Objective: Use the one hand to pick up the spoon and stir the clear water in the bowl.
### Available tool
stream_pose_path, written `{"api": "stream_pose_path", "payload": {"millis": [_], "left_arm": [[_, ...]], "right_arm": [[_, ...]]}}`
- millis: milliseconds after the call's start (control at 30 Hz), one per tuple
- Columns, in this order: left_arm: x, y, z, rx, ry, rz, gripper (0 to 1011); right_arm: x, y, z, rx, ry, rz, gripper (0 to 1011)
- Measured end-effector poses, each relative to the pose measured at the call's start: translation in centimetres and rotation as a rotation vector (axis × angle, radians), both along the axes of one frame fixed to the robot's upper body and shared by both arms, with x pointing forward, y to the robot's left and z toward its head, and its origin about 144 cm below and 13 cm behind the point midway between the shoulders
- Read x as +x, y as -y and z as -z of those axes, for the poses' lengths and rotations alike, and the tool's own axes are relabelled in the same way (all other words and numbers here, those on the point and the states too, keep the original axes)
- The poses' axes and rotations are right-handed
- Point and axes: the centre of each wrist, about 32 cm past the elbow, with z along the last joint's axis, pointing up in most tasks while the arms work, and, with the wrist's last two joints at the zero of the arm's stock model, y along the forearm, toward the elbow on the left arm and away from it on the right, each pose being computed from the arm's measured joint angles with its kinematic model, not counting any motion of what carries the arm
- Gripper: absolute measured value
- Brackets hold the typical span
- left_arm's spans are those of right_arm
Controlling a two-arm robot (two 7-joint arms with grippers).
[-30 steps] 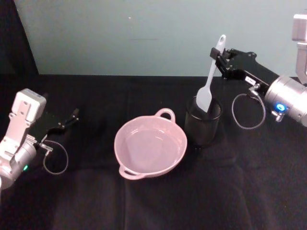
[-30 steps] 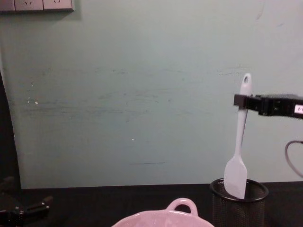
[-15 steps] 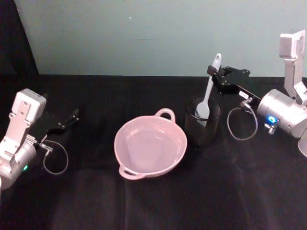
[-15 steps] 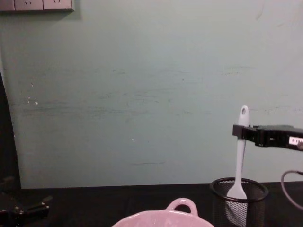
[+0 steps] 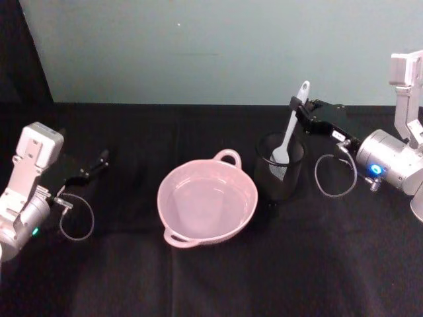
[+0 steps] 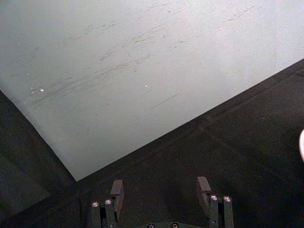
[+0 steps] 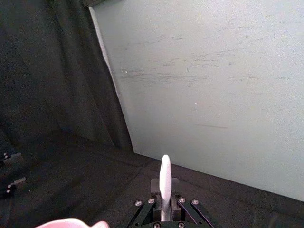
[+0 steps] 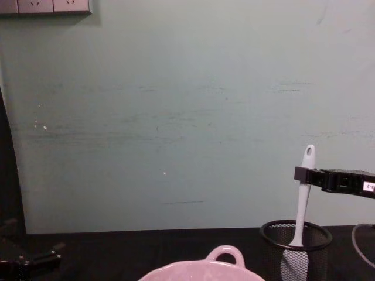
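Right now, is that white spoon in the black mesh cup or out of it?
In: the spoon stands blade-down inside the mesh cup, its handle pinched by the right end effector.

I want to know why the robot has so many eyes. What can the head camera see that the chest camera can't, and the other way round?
Only the head view shows the whole inside of the pale pink glossy bowl and most of the black cloth-covered table. Only the chest view shows the white wall sockets up high. Both show the right tool shut on the white spatula-like spoon, whose blade sits inside the black wire-mesh cup.
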Motion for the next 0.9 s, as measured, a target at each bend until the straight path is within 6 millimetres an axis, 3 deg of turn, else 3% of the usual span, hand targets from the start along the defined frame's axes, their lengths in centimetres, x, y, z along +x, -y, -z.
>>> {"api": "stream_pose_path", "payload": {"millis": [900], "left_arm": [[0.0, 0.0, 0.0, 0.0, 0.0, 0.0, 1011]], "right_arm": [[-2.6, -0.5, 0.7, 0.135, -0.094, 0.123, 114]]}}
